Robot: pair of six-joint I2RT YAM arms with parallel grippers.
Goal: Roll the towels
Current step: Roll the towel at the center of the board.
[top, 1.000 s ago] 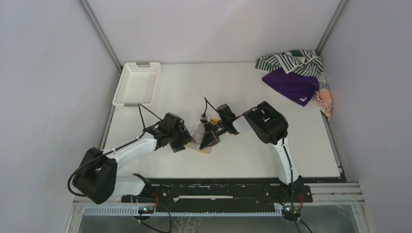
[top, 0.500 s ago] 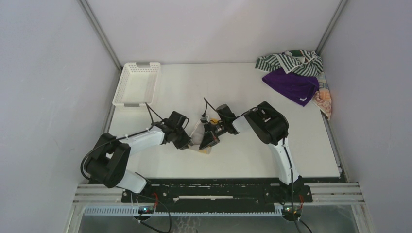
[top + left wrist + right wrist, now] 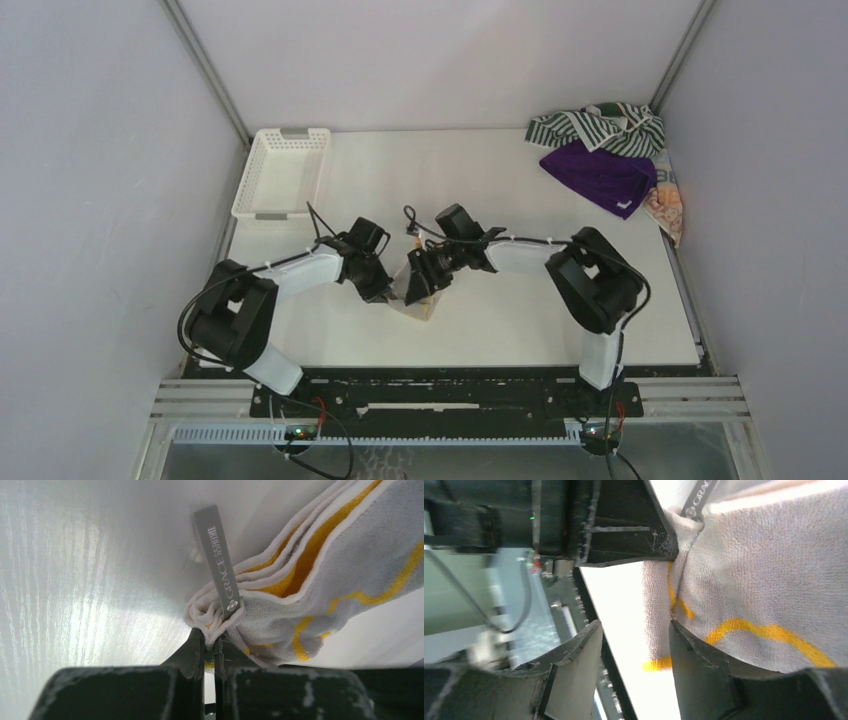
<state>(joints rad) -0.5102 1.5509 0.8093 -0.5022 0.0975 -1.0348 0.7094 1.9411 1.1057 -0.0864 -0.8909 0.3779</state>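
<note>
The yellow-and-white towel (image 3: 414, 300) lies folded at the table's middle front, between both arms. My left gripper (image 3: 214, 639) is shut on its bunched corner, right beside the grey label (image 3: 216, 560). In the left wrist view the towel's layered edges (image 3: 345, 575) fan out to the right. My right gripper (image 3: 634, 630) is open; its right finger (image 3: 704, 670) rests against the towel (image 3: 764, 580), and the left finger stands clear over bare table. The left gripper's dark fingers (image 3: 624, 535) show at the top of the right wrist view. The green-and-white striped (image 3: 595, 128), purple (image 3: 600, 177) and orange patterned (image 3: 668, 208) towels are heaped at the back right.
A white lattice basket (image 3: 283, 172) stands at the back left by the wall. Grey walls close in three sides. The arms' mounting rail (image 3: 440, 405) runs along the front edge.
My left gripper moved down and shut on the towel's corner. My right gripper opened and let go of the towel, and its arm swung out to the right.
</note>
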